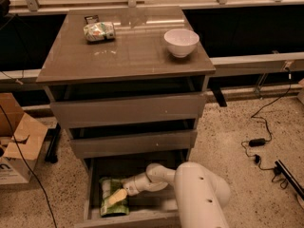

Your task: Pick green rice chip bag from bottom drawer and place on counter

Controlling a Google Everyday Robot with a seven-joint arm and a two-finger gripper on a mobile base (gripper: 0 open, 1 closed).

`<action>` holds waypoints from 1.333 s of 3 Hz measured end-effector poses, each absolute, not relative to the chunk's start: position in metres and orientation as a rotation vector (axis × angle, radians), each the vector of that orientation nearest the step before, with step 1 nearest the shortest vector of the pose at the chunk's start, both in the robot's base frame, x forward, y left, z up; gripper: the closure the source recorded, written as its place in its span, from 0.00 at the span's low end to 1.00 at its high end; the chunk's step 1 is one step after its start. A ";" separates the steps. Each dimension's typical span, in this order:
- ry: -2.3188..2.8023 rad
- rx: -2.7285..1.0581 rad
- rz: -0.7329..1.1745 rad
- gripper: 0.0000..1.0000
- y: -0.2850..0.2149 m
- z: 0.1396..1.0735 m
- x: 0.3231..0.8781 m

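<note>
Pincer [118,195] is down inside the open bottom drawer [90,194], lying across the top of the green rice chip bag [110,208]. From this view I cannot tell how far the pincer is open, nor whether it has hold of the bag. The bag lies flat on the drawer floor toward the left wall, its long side running front to back, and the pincer covers its middle.

The arm [154,177] enters from the right. Its white shoulder housing [199,198] hides the drawer's right front corner.

The table [128,56], the cabinet's glossy grey-brown top, carries three things. A white bowl [181,42] stands near the right rear, and a pale rolled packet [99,31] lies near the left rear, well apart from the bowl, with a small dark packet behind it. The middle and front of the top are bare.

The middle drawer [133,144] and top drawer [128,109] are closed or nearly so. The middle front overhangs the rear of the open drawer.

The floor [237,122] is speckled. A cardboard box [19,144] with open flaps sits left of the cabinet. A black cable with an adapter [257,142] lies on the right.
</note>
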State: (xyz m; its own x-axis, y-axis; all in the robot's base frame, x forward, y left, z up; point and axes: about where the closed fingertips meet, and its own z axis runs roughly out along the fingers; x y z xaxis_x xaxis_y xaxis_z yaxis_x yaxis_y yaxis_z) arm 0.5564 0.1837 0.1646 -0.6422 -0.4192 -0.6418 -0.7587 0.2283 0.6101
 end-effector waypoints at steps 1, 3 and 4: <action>2.155 -1.088 1.398 0.00 0.189 0.165 0.556; 2.177 -1.093 1.431 0.00 0.199 0.159 0.549; 2.194 -1.090 1.433 0.04 0.200 0.157 0.547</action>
State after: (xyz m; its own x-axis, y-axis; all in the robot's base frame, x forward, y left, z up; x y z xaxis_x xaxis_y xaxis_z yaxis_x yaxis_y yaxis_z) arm 0.5471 0.1996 0.1569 -0.6662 -0.4294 -0.6098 -0.7310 0.2139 0.6480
